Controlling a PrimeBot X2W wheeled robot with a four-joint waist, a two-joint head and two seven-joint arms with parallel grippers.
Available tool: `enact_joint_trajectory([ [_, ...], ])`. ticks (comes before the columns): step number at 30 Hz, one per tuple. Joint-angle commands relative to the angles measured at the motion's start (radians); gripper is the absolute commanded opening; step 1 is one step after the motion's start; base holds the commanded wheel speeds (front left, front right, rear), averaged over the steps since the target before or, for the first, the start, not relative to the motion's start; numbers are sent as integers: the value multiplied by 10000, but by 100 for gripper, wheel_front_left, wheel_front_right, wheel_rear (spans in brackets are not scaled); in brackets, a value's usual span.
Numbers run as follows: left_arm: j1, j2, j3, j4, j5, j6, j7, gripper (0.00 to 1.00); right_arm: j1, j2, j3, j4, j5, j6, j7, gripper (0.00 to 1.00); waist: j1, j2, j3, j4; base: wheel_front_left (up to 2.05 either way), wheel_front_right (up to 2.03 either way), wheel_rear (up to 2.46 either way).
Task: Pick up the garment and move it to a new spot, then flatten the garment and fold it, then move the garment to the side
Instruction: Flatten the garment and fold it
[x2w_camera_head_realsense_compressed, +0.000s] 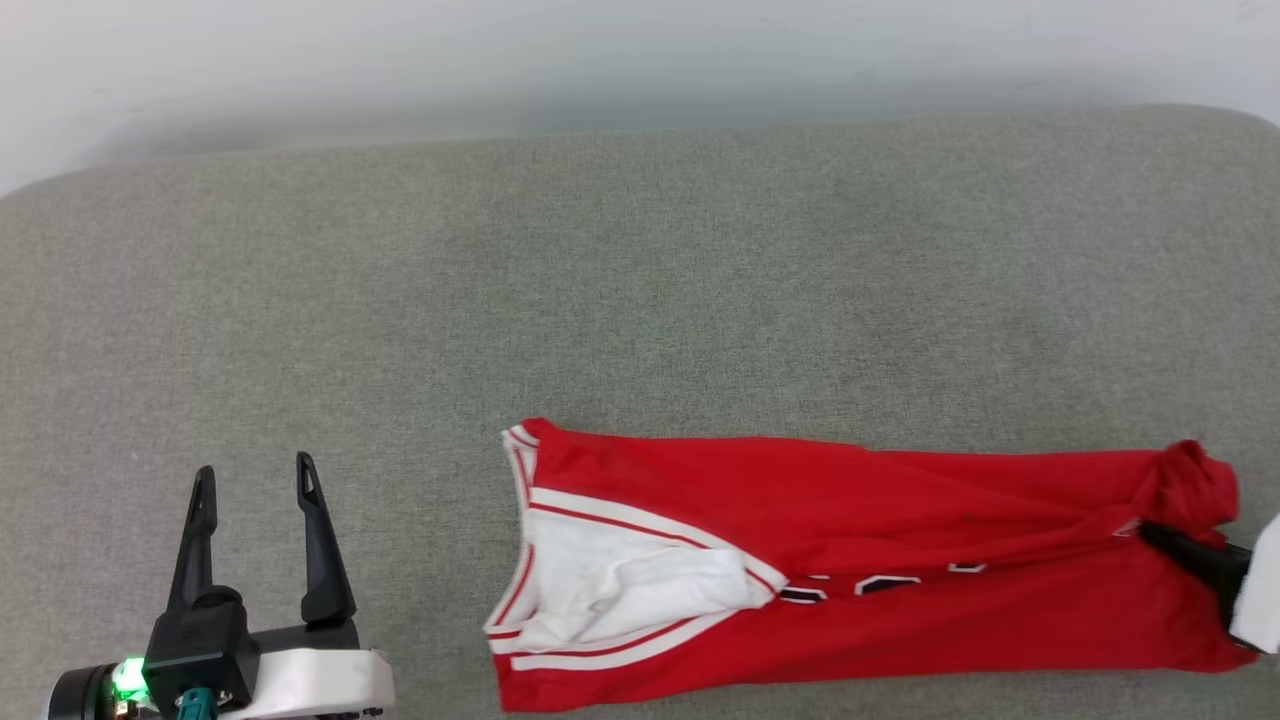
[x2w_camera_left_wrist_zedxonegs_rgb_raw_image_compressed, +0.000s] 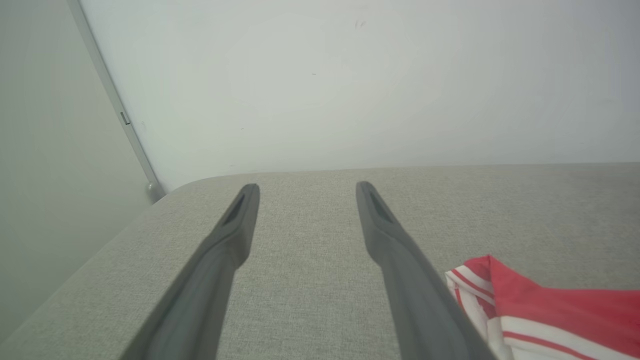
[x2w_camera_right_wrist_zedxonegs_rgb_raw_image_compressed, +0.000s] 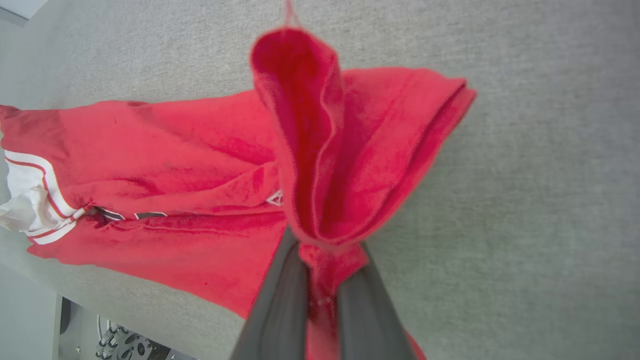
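The red jersey-style T-shirt with white sleeve and striped trim lies as a long band on the near right part of the grey woven-fabric surface, collar end toward the middle. My right gripper is clamped on a bunched red fold at the shirt's right end. My left gripper stands empty, fingers apart, over bare surface, well left of the collar end.
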Motion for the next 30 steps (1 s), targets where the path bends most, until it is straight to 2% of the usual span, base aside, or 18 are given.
enact_joint_trajectory([
  [1,143,-43,-19,-28,95,-41,-22,100,70,-304,-62,97,-86,-9,187,0,0,0,-77,-5,0,0,0],
  [5,202,-71,-48,-5,117,-66,-22,100,136,-549,32,-401,32,-7,723,0,0,0,-205,-6,0,0,0],
  [9,281,-87,-118,-17,192,-120,-22,100,188,-614,211,-1595,17,-7,1223,0,0,0,-313,4,0,0,0],
  [16,260,-126,-188,-28,221,-65,-22,100,-366,118,596,-3445,-459,-7,1880,0,0,0,-247,45,0,0,0],
  [23,-46,-145,-249,-11,194,-146,-22,100,-1982,1645,1750,-3750,-1806,-7,2771,0,0,0,112,124,0,0,0],
  [30,-300,-166,-291,12,171,-168,-22,100,-3474,3192,2930,-2821,-2760,-7,2884,0,0,0,448,208,0,0,0],
])
